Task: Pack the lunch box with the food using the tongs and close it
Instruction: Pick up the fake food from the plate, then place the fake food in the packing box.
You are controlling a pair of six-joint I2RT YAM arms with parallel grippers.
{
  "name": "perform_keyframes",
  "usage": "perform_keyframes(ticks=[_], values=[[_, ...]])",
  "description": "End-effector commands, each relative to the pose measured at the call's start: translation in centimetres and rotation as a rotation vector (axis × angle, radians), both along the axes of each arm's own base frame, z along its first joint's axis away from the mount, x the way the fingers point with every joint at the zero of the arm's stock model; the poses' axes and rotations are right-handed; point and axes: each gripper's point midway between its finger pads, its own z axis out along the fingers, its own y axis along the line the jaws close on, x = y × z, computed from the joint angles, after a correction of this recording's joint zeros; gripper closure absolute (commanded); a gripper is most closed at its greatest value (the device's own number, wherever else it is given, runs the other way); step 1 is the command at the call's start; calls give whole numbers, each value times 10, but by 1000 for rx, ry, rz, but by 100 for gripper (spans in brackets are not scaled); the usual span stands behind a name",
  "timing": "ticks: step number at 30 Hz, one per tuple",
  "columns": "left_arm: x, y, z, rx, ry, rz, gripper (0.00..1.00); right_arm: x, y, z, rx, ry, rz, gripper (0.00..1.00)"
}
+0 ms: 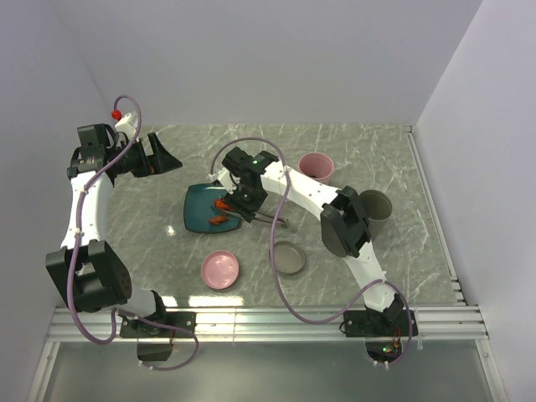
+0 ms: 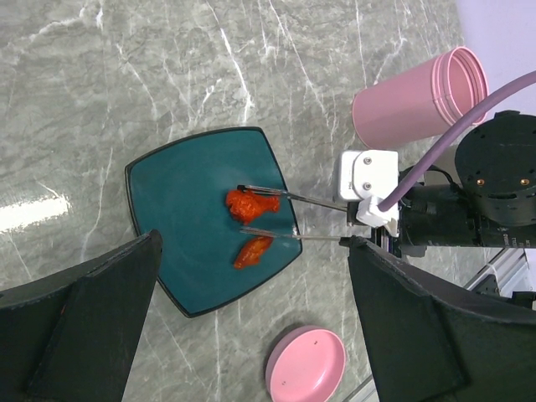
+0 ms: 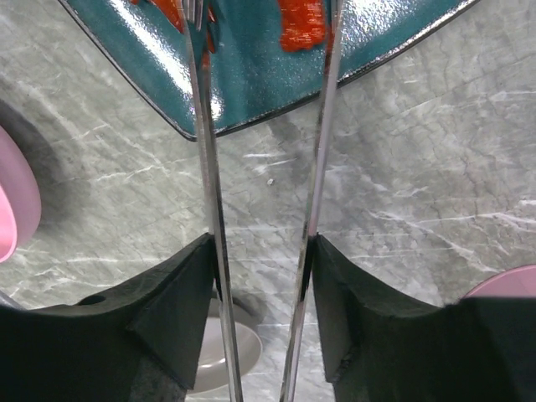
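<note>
My right gripper (image 3: 261,243) is shut on the tongs (image 3: 207,167), one silver arm against each finger pad. The tongs (image 2: 314,199) reach out over the teal plate (image 2: 180,209), their tips apart. Two red-orange pieces of food lie on that plate. One piece (image 2: 249,203) sits between the tong tips, the other (image 2: 254,250) just outside the nearer arm. From above, the right gripper (image 1: 249,203) hangs over the plate's right edge. My left gripper (image 1: 163,157) stands wide open and holds nothing, raised at the rear left. The lunch box's pink cup (image 1: 316,167) stands behind the right arm.
A grey cup (image 1: 374,209) stands to the right of the right forearm. A pink lid (image 1: 220,270) lies in front of the plate (image 1: 197,213), a grey lid (image 1: 289,258) to its right. Walls close in the left, rear and right sides.
</note>
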Motion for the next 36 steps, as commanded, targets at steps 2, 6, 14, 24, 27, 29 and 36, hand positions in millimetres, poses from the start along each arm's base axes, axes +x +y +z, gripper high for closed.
perform_keyframes(ticks=[2,6,14,24,27,29,36], values=[[0,-1,9,-14,-32,-11,1,7,2,41,69,-69,3,48],[0,-1,8,-9,-32,-10,1,12,5,45,80,-73,-3,59],[0,0,11,-9,-37,-10,1,22,6,91,191,-115,-36,71],[-1,4,14,18,-49,-5,1,12,-52,194,419,-168,-94,74],[-1,8,15,44,-65,0,1,11,-96,215,444,-207,-149,74],[-1,10,16,62,-65,1,1,11,-132,217,444,-193,-221,74],[1,10,19,61,-78,6,1,-21,-240,231,427,-319,-421,73]])
